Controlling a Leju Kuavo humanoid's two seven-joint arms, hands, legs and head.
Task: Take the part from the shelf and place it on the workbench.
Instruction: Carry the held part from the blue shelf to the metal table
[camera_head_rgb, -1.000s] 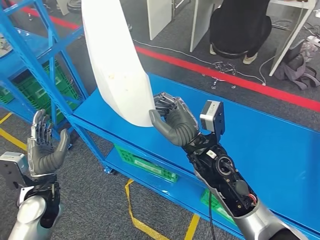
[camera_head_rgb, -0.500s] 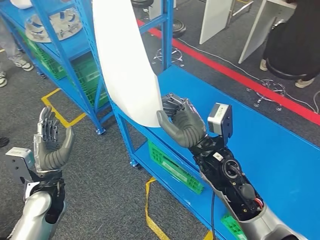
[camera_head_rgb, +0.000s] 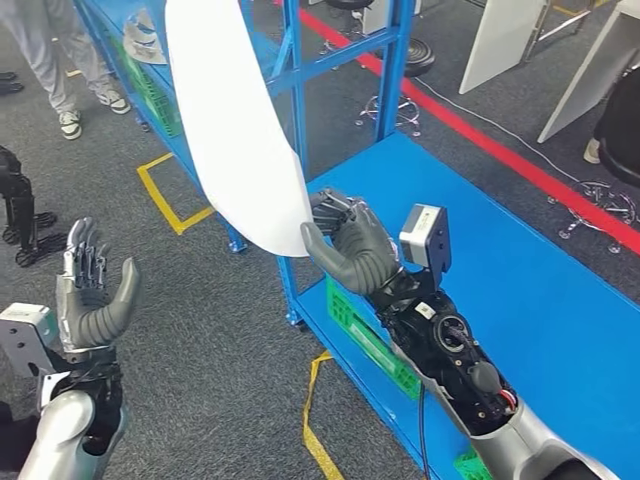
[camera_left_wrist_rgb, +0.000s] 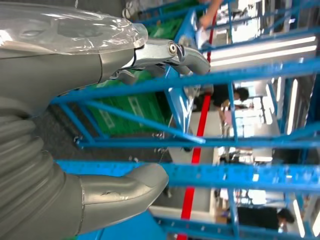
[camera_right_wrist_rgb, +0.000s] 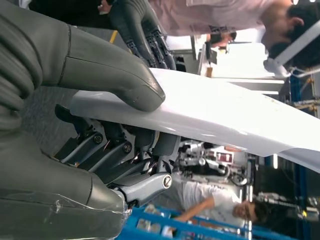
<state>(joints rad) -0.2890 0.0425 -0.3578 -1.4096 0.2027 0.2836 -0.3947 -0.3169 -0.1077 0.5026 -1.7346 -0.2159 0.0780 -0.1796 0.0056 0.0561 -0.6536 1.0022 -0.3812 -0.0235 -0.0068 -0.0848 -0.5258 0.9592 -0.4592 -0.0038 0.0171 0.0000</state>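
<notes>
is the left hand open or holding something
Open. The left hand is raised with thumb and fingers spread and nothing between them; the white part is pinched by the right hand.

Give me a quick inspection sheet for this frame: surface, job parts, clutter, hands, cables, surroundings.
Surface: blue shelf top bare where it shows.
Job's things: white curved part held up over the shelf's near corner, not set down.
Clutter: green crates on the lower shelf under the top one.
Hands: right hand grips the part's lower edge, thumb on one face, fingers on the other; left hand holds nothing, fingers apart.
Cables: black cable hangs below the right forearm.
Surroundings: blue shelf rack, yellow floor tape, red floor line, person's legs nearby.
</notes>
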